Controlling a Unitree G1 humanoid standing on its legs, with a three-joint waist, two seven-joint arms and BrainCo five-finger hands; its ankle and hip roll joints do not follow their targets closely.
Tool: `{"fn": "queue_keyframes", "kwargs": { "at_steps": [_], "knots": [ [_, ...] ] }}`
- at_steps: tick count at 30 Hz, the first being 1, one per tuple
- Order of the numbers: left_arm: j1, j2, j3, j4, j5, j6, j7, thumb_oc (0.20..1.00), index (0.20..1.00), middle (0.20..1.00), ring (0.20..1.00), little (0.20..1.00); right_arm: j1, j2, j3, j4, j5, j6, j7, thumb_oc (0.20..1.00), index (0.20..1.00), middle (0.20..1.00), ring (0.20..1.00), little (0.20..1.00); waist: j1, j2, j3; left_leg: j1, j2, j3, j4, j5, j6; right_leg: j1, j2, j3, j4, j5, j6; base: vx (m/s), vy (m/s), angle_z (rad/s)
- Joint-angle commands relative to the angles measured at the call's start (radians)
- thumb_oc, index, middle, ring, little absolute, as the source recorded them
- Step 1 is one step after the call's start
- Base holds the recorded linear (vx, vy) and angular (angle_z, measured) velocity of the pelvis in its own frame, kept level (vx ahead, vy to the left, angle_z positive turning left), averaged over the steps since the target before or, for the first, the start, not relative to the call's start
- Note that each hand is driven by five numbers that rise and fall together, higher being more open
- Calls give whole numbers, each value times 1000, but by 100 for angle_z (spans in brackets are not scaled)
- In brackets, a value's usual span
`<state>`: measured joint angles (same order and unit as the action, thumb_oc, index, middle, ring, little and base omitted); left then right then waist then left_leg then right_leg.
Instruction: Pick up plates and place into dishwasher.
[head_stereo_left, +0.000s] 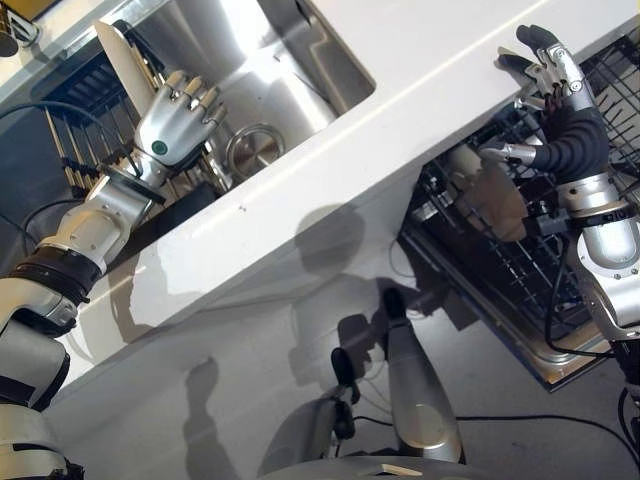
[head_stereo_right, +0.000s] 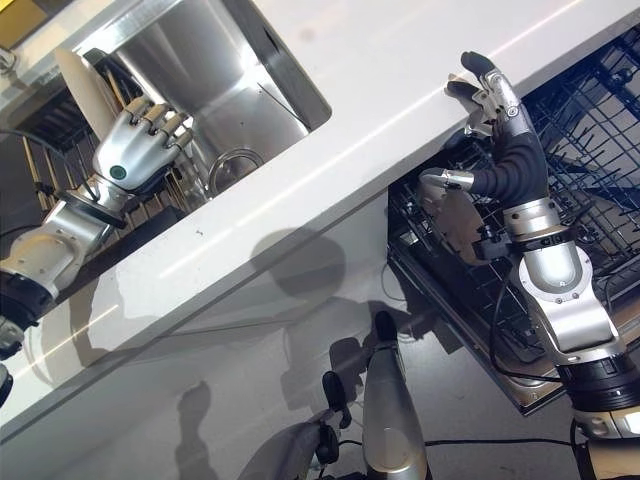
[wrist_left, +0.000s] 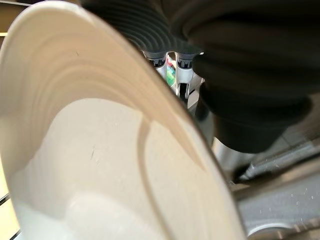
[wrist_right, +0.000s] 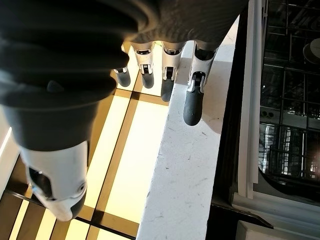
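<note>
A white plate (head_stereo_left: 122, 55) stands on edge in the black dish rack (head_stereo_left: 75, 120) left of the sink. My left hand (head_stereo_left: 172, 125) is behind it with fingers still mostly open; the left wrist view has the plate (wrist_left: 100, 160) right against the palm. My right hand (head_stereo_left: 560, 90) is raised at the counter's front edge above the dishwasher's pulled-out rack (head_stereo_left: 520, 280), fingers (wrist_right: 194, 95) straight and holding nothing. A beige plate (head_stereo_left: 497, 198) stands in that rack just below the right thumb.
The stainless sink (head_stereo_left: 250, 50) with its round drain (head_stereo_left: 254, 148) lies between the dish rack and the white counter (head_stereo_left: 420, 90). The counter's front edge overhangs the dishwasher rack. Grey floor shows below.
</note>
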<state>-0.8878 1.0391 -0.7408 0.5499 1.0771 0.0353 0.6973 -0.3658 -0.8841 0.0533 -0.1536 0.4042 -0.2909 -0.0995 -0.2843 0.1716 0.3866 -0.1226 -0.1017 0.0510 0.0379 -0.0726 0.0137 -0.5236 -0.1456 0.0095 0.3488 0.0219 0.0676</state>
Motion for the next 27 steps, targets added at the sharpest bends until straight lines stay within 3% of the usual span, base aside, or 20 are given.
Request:
{"fn": "queue_keyframes", "kwargs": {
  "at_steps": [1, 3, 4, 8, 9, 10, 11, 23, 25, 27],
  "knots": [
    [31, 58, 85, 34, -37, 56, -13, 335, 335, 335, 335, 335, 99, -45, -13, 39, 0, 80, 3, 1000, 1000, 1000, 1000, 1000, 14, 54, -7, 118, 9, -86, -20, -49, -41, -200, 57, 23, -6, 151, 75, 0, 0, 0],
    [32, 54, 86, 43, -30, 50, -10, 288, 288, 288, 288, 288, 101, -44, -13, 38, -3, 81, 3, 1000, 1000, 1000, 1000, 1000, 15, 56, -9, 121, 9, -88, -24, -48, -42, -203, 55, 22, -2, 151, 76, -10, 27, 4],
    [33, 51, 88, 42, -32, 50, -19, 200, 200, 200, 200, 200, 101, -45, -13, 37, 0, 83, 5, 1000, 1000, 1000, 1000, 1000, 16, 57, -12, 124, 8, -92, -26, -47, -43, -205, 54, 22, -1, 152, 76, -6, 33, 5],
    [43, 50, 94, 46, -43, 44, 2, 200, 200, 200, 200, 200, 102, -49, -11, 34, 4, 87, 11, 1000, 1000, 1000, 1000, 1000, 17, 62, -20, 136, 8, -96, -36, -47, -46, -205, 49, 22, -2, 154, 78, 0, 18, 3],
    [47, 50, 98, 45, -46, 38, 14, 291, 291, 291, 291, 291, 106, -47, -14, 31, 3, 89, 15, 1000, 1000, 1000, 1000, 1000, 17, 64, -24, 140, 8, -97, -39, -46, -47, -204, 49, 23, -3, 155, 78, 0, 0, 0],
    [49, 52, 99, 39, -54, 33, 23, 586, 586, 586, 586, 586, 110, -47, -14, 28, 1, 89, 13, 1000, 1000, 1000, 1000, 1000, 18, 65, -27, 142, 8, -99, -41, -46, -47, -205, 48, 22, -3, 155, 80, 0, 0, 0],
    [52, 52, 101, 37, -63, 28, 44, 1000, 1000, 1000, 1000, 1000, 113, -46, -16, 25, 2, 91, 14, 1000, 1000, 1000, 1000, 1000, 19, 65, -29, 144, 7, -101, -42, -45, -48, -204, 48, 22, -4, 155, 79, -4, 1, 4],
    [38, 68, 143, -139, -139, -42, 245, 1000, 1000, 1000, 1000, 1000, 170, -22, -48, 15, 13, 80, 16, 1000, 1000, 1000, 1000, 1000, 33, 54, -55, 164, 12, -110, -50, -52, -46, -186, 46, 14, -6, 148, 82, -7, -26, 6],
    [52, 63, 171, -186, -218, -64, 264, 1000, 1000, 1000, 1000, 1000, 180, -11, -54, 11, 11, 77, 15, 1000, 1000, 1000, 1000, 1000, 37, 52, -54, 165, 14, -114, -51, -52, -45, -185, 47, 13, -6, 147, 83, -34, -50, 4],
    [80, 48, 226, -237, -413, -150, 264, 1000, 1000, 1000, 1000, 1000, 190, 4, -58, 9, 7, 70, 9, 1000, 1000, 1000, 1000, 1000, 46, 46, -55, 163, 17, -120, -50, -54, -43, -186, 48, 10, -4, 145, 83, -55, -82, 5]
  ]
}}
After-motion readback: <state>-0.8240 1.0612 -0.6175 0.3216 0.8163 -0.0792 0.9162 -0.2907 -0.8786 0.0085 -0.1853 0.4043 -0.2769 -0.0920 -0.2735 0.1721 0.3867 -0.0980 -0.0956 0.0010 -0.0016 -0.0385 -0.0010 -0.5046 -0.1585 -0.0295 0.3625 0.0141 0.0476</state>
